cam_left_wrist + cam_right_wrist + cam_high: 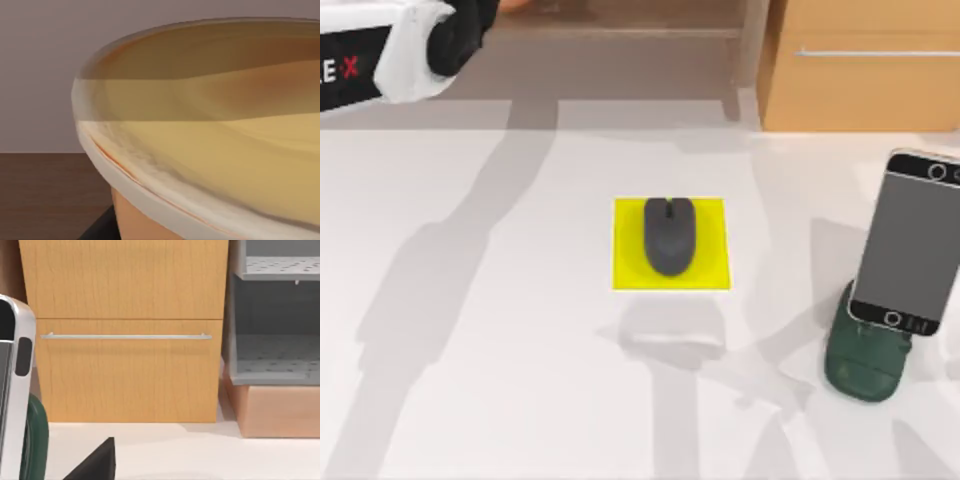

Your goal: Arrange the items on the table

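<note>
- Cup [210, 135], orange below a pale yellow rim, sits very close to my left wrist camera; I judge it light, stiff and smooth-walled, so best taken across the body below the rim, squeezed gently so it doesn't slip.
- Whether my left gripper is holding the cup I cannot tell; its fingers are not clear to me. The left arm [410, 45] is at the top view's far left corner, beyond the table's edge.
- Mouse [669, 235], dark grey, lies centred on the yellow pad [625, 275] mid-table [500, 350]. I judge it light, hard and rounded, best gripped across its narrow sides.
- Phone [910, 245] leans in the green stand [860, 375] at the table's right; I judge it thin, slick and fragile, best held by its long edges.
- Right wrist view adds the phone's silver edge [17, 405] close by, the stand behind it, and the wooden cabinet [125, 375] with its metal handle ahead. I cannot tell that gripper's state.
- Top view alone gives the mouse and pad layout.
</note>
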